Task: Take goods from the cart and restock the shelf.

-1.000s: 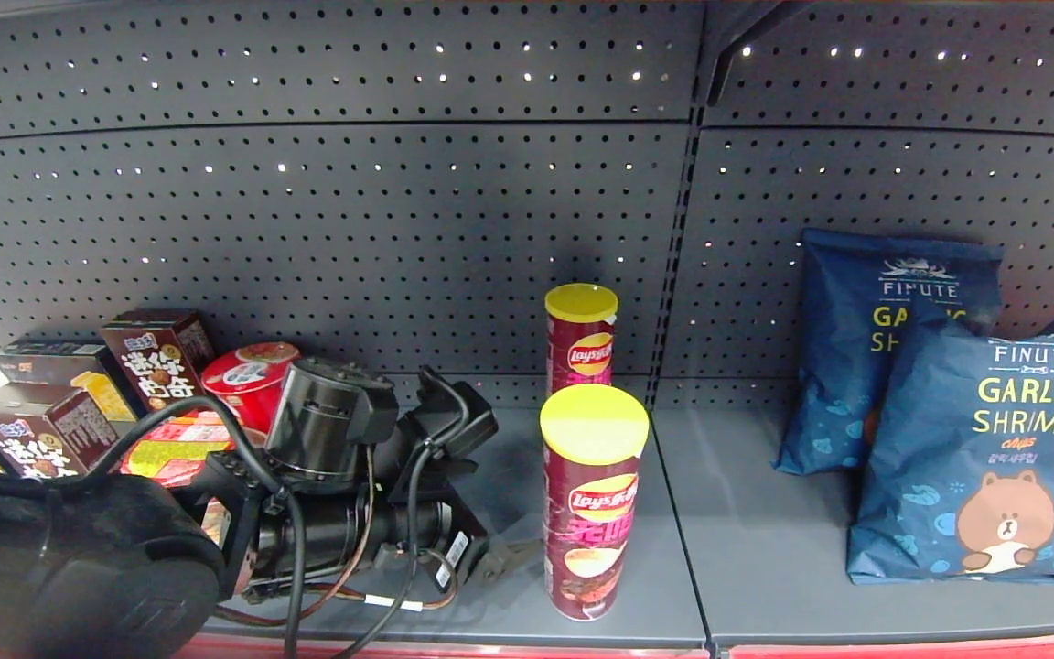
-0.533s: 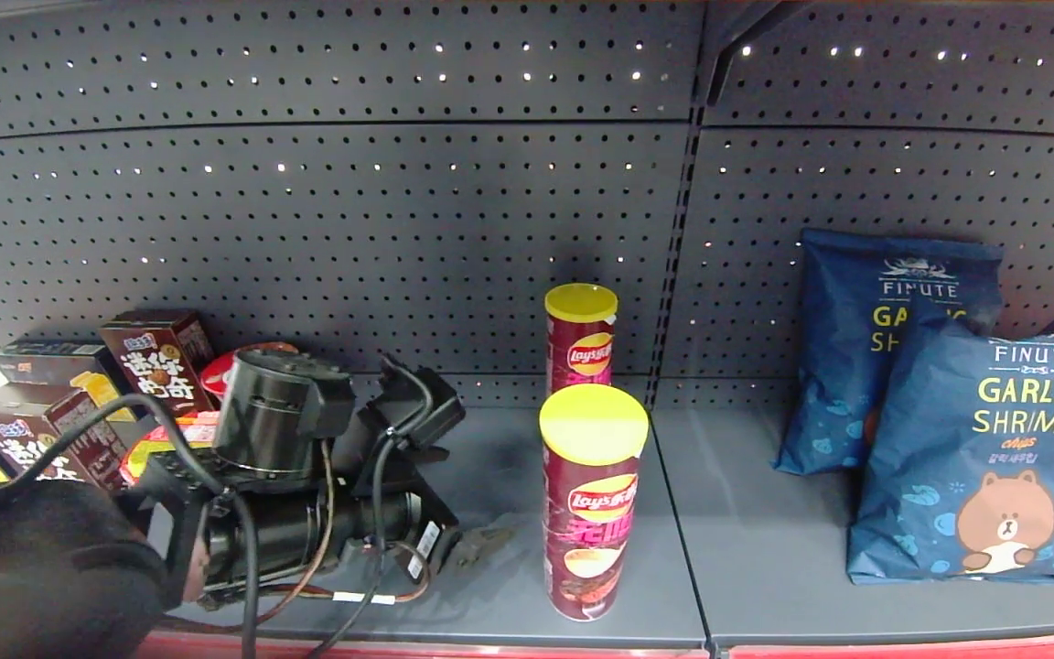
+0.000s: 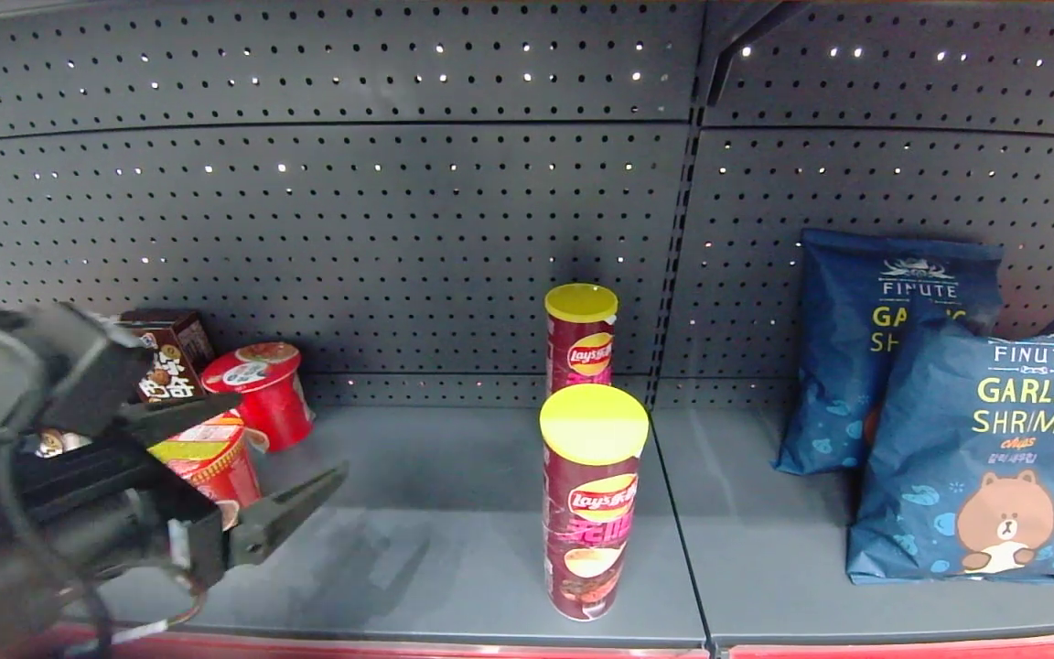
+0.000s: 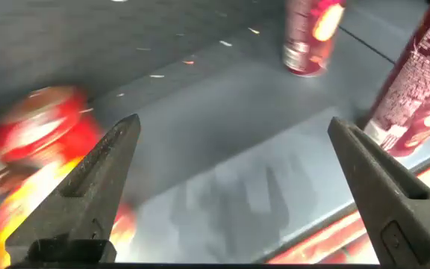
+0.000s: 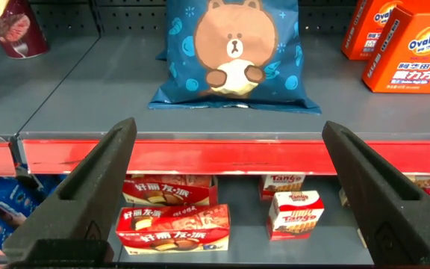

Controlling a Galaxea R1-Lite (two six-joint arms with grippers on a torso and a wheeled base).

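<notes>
Two maroon chip cans with yellow lids stand upright mid-shelf, one in front (image 3: pixel 593 503) and one behind (image 3: pixel 580 339). My left gripper (image 3: pixel 291 434) hangs open and empty over the left part of the grey shelf (image 3: pixel 454 513), well left of the front can. In the left wrist view, its gripper (image 4: pixel 234 125) faces the shelf floor, with the front can (image 4: pixel 416 82) and the back can (image 4: pixel 308 37) beyond. My right gripper (image 5: pixel 228 128) stands open and empty before the shelf's red front edge (image 5: pixel 200 153), below a blue bear snack bag (image 5: pixel 234 52).
Red cup noodles (image 3: pixel 257 380) and brown boxes (image 3: pixel 170 352) crowd the shelf's left end. Blue garlic shrimp bags (image 3: pixel 975 458) lean at the right, beside orange boxes (image 5: pixel 409 45). A lower shelf holds cake boxes (image 5: pixel 174 220).
My left arm has drawn back to the left, away from the front chip can, uncovering the cup noodles. The cans and bags have not moved.
</notes>
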